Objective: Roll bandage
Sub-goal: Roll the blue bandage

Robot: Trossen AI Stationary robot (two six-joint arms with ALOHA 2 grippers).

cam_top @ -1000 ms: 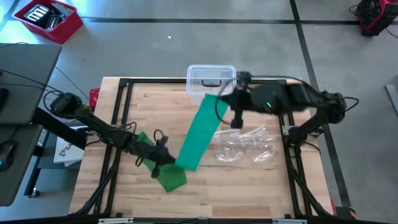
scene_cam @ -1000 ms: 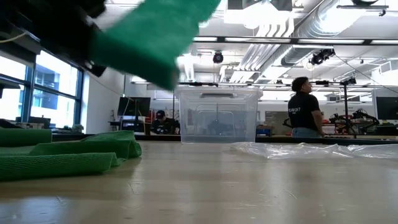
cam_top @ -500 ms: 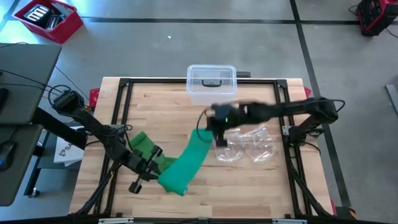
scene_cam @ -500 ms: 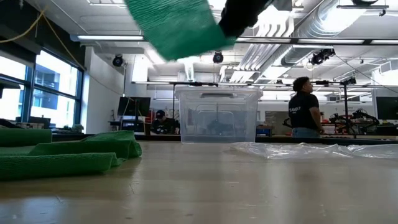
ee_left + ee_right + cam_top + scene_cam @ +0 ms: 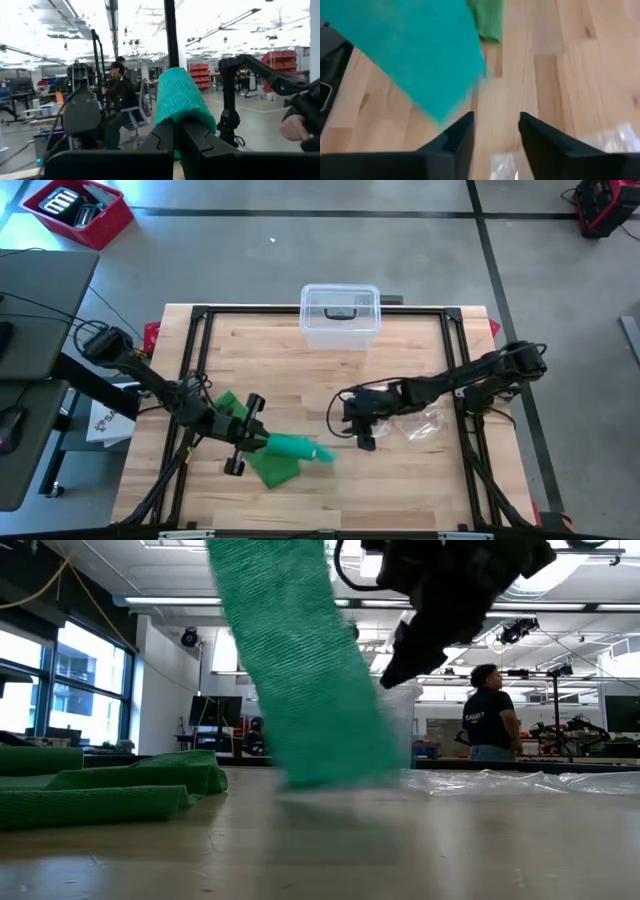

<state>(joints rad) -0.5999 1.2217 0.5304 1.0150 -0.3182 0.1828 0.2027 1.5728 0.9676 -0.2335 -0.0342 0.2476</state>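
Grey floor [image 5: 250, 260], big windows [image 5: 85, 675], perhaps red shelving [image 5: 197, 75]

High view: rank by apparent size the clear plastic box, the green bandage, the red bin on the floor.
1. Green bandage, counting the whole spread from the folded pile to the loose end.
2. Red bin and clear plastic box: these look about alike, and the bin sits lower on the floor, farther from the camera, so I won't rank them.

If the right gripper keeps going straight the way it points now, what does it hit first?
Probably the loose end of the green bandage, which hangs just ahead of the open right gripper and to one side. If it slips past, the wooden table comes next. Depth is hard to judge.
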